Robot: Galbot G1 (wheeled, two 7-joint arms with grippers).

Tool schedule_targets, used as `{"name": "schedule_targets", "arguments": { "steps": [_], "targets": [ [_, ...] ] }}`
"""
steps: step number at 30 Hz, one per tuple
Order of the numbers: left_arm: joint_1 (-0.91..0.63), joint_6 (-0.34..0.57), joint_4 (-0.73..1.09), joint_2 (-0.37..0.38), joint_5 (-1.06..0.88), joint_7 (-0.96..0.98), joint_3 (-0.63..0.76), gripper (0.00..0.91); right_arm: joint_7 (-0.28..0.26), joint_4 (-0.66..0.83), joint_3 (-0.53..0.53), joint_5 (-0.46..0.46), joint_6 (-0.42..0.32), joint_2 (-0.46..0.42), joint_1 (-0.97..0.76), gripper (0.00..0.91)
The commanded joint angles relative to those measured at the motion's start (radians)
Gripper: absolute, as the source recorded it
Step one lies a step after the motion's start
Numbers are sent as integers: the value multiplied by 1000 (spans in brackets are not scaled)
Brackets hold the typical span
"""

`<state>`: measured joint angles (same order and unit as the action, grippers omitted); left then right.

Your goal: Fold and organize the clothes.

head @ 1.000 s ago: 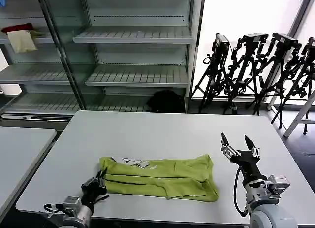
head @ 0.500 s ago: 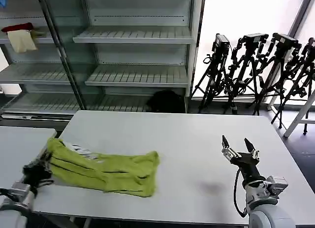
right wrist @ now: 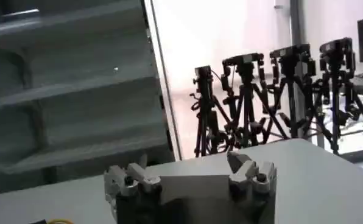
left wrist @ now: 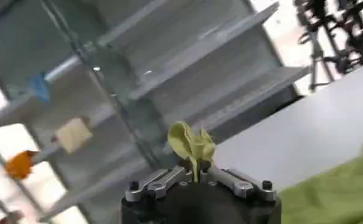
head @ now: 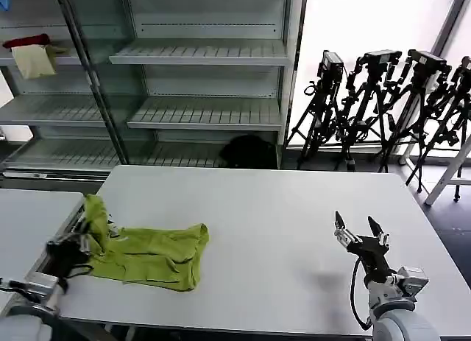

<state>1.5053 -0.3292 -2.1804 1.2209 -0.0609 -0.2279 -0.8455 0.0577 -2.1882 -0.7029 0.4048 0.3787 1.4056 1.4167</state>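
The lime-green T-shirt point(head: 151, 250) lies bunched at the near-left corner of the white table point(head: 280, 238), around eight o'clock from the tabletop's middle; its left end is lifted off the surface and stands up in a peak, while the rest trails flat toward the table's centre in loose folds. The left gripper point(head: 71, 249) sits right at the table's left edge, at nine o'clock from the heap, and its fingers are pinched together on that raised end; the left wrist view shows it plainly — a tuft of the green cloth point(left wrist: 192, 146) pokes up between the closed fingers, with more of the shirt lying on the tabletop off to one side.

The right gripper point(head: 361, 230) hovers over the near-right part of the table, about four o'clock from the middle, well apart from the shirt; its two fingers are spread wide in a V and hold nothing — the right wrist view shows them point(right wrist: 190, 175) parted over bare tabletop.

Beyond the table, at twelve o'clock, stand grey metal shelves point(head: 199, 83); at two o'clock a row of black tripods point(head: 383, 105) leans by the bright window.
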Motion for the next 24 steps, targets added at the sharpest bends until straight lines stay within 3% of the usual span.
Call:
{"name": "schedule_targets", "arguments": {
  "steps": [1,7,15,16,20,21,22,24],
  "targets": [
    [-8,-67,-79,135,-12,89,464,0,0,11,-2,-5,-2,0,5,907],
    [-28,-111,-49,165,-21,110,556,0,-1,12,-4,-6,-3,0,10,907],
    [-40,-130,16,166,-38,120,552,20,-8,2,-7,-6,-4,-2,12,907],
    [-44,-130,26,167,-50,124,550,181,-9,-2,-5,-6,-4,-2,13,907],
    [-60,-121,65,169,-72,123,537,222,-11,-19,3,-12,-2,2,13,907],
    [-64,-120,73,169,-79,125,532,413,-11,-22,7,-18,-2,3,12,907],
    [-65,-121,79,169,-78,127,530,907,-11,-23,8,-21,-2,4,11,907],
    [-64,-118,94,169,-84,137,529,907,-11,-25,13,-29,-1,6,11,907]
  ]
}}
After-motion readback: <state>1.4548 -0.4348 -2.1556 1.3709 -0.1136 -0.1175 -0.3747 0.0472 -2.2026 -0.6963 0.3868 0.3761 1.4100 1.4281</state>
